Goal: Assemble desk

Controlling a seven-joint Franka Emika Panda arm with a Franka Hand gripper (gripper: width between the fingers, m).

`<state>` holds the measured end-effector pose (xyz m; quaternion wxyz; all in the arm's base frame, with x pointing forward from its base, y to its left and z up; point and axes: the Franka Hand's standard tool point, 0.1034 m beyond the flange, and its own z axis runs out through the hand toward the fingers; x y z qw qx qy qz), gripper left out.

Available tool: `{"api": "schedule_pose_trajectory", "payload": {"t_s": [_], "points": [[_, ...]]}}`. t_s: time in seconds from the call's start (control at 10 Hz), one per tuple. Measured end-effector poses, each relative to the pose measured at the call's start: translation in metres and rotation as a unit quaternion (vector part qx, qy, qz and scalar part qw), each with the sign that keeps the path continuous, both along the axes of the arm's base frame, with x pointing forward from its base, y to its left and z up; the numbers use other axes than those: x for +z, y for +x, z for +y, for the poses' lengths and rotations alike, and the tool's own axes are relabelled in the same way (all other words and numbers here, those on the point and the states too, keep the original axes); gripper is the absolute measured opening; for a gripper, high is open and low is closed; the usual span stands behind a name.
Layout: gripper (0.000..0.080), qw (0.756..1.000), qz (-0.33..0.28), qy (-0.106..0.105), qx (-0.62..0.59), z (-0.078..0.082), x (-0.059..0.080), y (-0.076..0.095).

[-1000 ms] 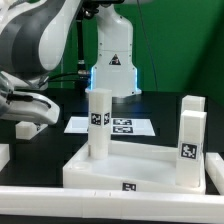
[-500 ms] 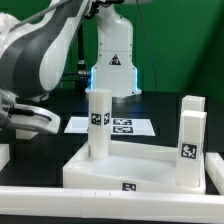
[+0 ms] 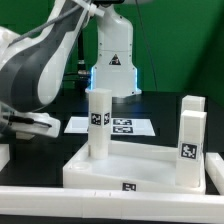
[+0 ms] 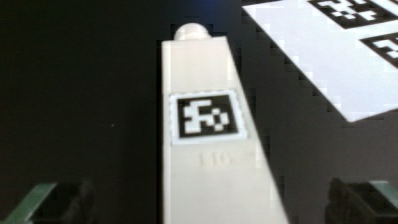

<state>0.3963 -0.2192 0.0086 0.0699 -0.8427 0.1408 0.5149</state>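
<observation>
Your gripper (image 4: pixel 210 203) hangs with its jaws wide apart, straddling a loose leg (image 4: pixel 210 130) lying flat on the black table (image 4: pixel 80 90), beside the marker board (image 4: pixel 347 50). The leg looks like stiff, light, smooth plastic, likely slippery. Take it across the long flat sides near the middle, by the tag (image 4: pixel 205 117).

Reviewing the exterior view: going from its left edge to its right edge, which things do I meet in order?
Robot arm → upright leg standing in the desk top → marker board behind → right-hand upright legs.
</observation>
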Motion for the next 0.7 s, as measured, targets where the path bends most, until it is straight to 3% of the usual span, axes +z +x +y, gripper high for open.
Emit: {"api": "schedule_pose_trajectory", "payload": {"t_s": [0.2,0.3,0.4,0.5,0.7], "points": [[0.0649,1.000,-0.009,-0.003,0.002,-0.0018,0.0019,0.0038],[0.0539,1.000,-0.012,-0.005,0.004,-0.0027,0.0016,0.0054],[0.0539,1.000,-0.013,-0.005,0.005,-0.0028,0.0023,0.0068],[0.0326,1.000,-0.016,-0.005,0.005,-0.0030,0.0035,0.0084],[0.0288,1.000,-0.018,-0.006,0.005,-0.0032,0.0036,0.0091]]}}
